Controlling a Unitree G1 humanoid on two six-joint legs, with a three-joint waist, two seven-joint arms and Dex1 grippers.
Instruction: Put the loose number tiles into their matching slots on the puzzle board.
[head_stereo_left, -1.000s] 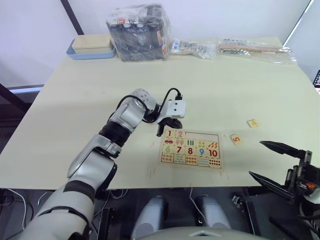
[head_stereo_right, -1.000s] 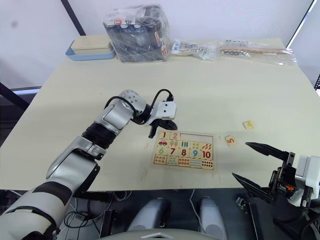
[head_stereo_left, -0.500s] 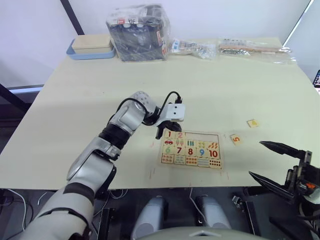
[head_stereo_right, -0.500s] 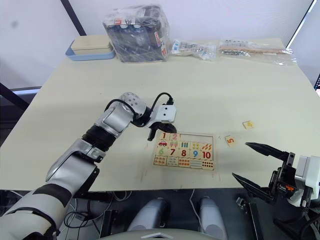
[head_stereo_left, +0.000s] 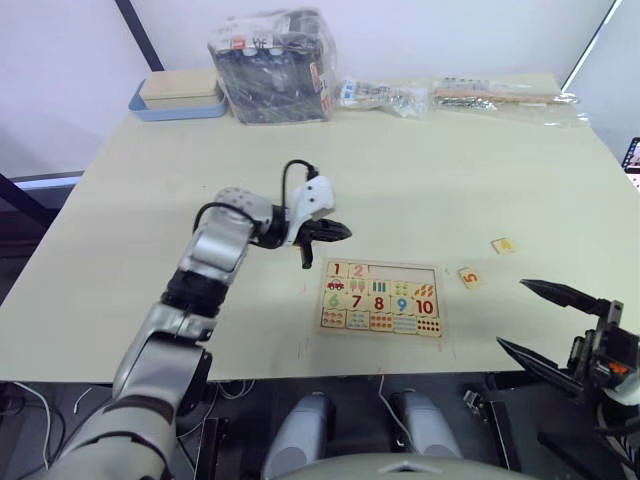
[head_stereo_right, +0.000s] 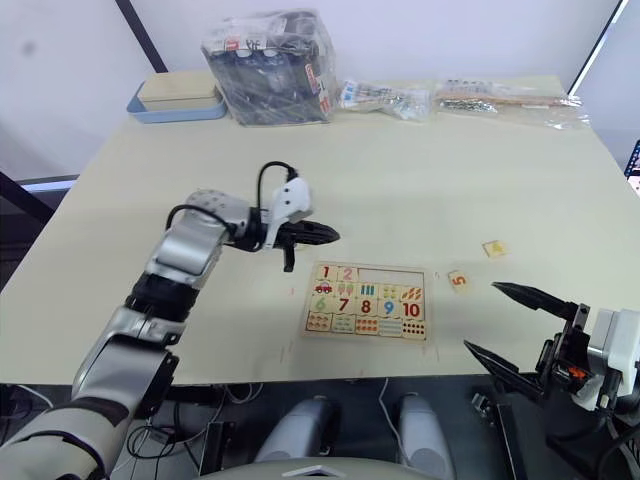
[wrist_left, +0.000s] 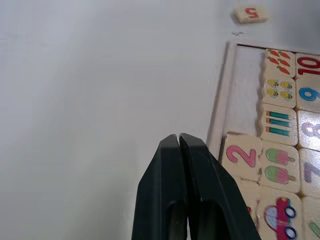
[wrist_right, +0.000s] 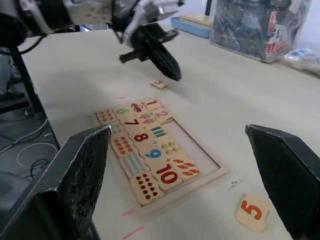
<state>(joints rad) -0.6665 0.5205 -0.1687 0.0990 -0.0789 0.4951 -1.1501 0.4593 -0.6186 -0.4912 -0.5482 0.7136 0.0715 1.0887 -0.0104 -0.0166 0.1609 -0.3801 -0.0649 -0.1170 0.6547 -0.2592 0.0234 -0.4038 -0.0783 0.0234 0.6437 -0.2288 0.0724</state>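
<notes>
We see the left tool (head_stereo_left: 336, 231) with its two black fingers pressed together, empty, hovering over the tabletop (head_stereo_left: 150, 200) just beyond the puzzle board (head_stereo_left: 382, 298) — the board's corner with tiles 1 (head_stereo_left: 337, 269) and 2 (head_stereo_left: 359, 270) lies nearest its tips. Three slots (head_stereo_left: 405, 273) past the 2 stand bare. The right tool (head_stereo_left: 545, 325) has its fingers spread wide apart, holding nothing, off the tabletop's near edge; tile 5 (head_stereo_left: 468, 277) lies just ahead of it beside the board, another loose tile (head_stereo_left: 503, 245) a little farther on — its numeral we cannot read
</notes>
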